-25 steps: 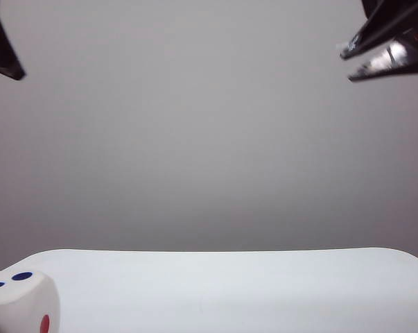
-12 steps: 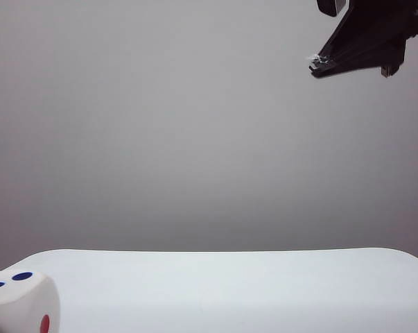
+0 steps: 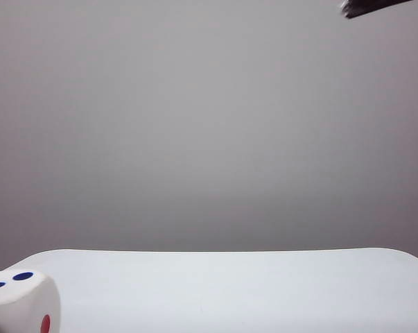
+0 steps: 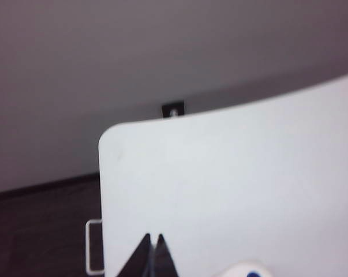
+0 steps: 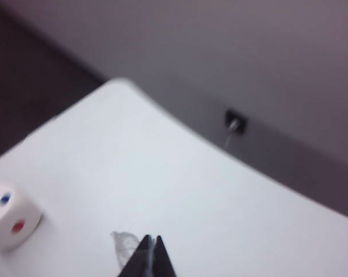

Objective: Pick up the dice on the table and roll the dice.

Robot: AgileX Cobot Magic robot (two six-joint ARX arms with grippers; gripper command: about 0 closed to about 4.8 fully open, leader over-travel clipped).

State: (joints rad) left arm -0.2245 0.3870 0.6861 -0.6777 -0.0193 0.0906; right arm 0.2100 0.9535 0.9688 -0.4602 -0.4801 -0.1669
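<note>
The dice [image 3: 18, 304], a large white cube with blue pips on top and a red pip on its side, rests on the white table [image 3: 229, 291] at the near left corner of the exterior view. Only a dark sliver of my right gripper [image 3: 368, 7] shows at the top right there, high above the table. In the right wrist view that gripper [image 5: 152, 238] is shut and empty, well apart from the dice [image 5: 9, 216]. My left gripper [image 4: 152, 236] is also shut on nothing above the table [image 4: 220, 173]. The dice [image 4: 246, 270] peeks in beside it.
A wall socket [image 4: 173, 109] sits low on the grey wall behind the table, also seen from the right wrist as a socket [image 5: 235, 122]. A white bracket [image 4: 94, 245] hangs at the table's side edge. A scrap of clear film [image 5: 124, 245] shows by the right fingers.
The right gripper has closed and risen almost out of the top of the exterior view. The left arm has left that view. The dice has not moved.
</note>
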